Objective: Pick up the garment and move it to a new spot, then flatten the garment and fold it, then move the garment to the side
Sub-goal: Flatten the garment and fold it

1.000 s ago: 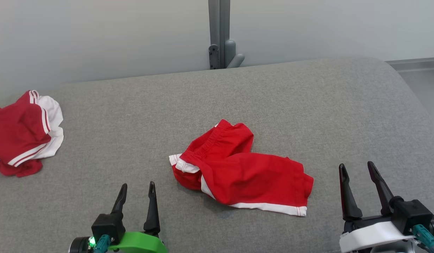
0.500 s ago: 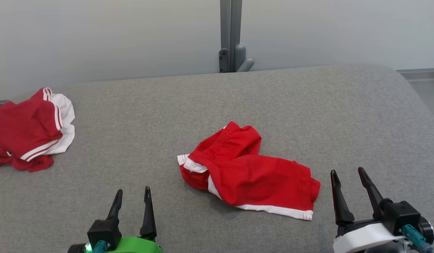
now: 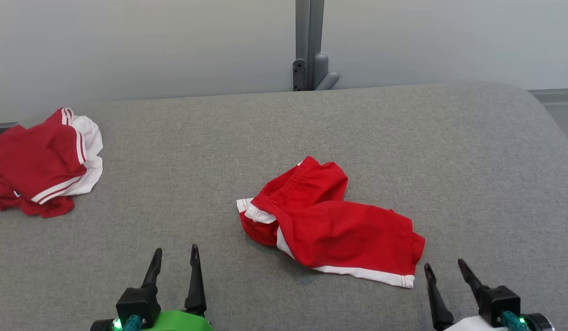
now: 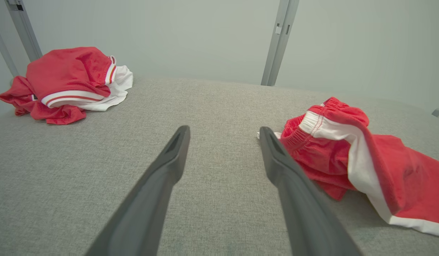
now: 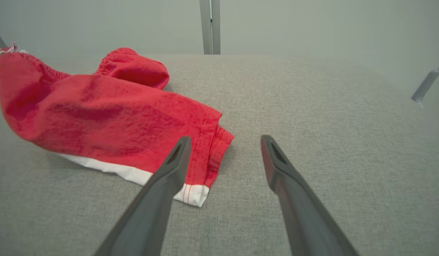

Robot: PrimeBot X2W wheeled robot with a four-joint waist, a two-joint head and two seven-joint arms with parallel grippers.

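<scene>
Crumpled red fabric shorts w/ white hem trim (image 3: 327, 225) lie mid grey woven tabletop (image 3: 173, 151). Left gripper (image 3: 175, 249) & right gripper (image 3: 444, 264) sit low in front, fingers spread apart, empty, pointing fwd.

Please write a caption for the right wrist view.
Open right gripper near the hem of red shorts on a grey surface.
</scene>
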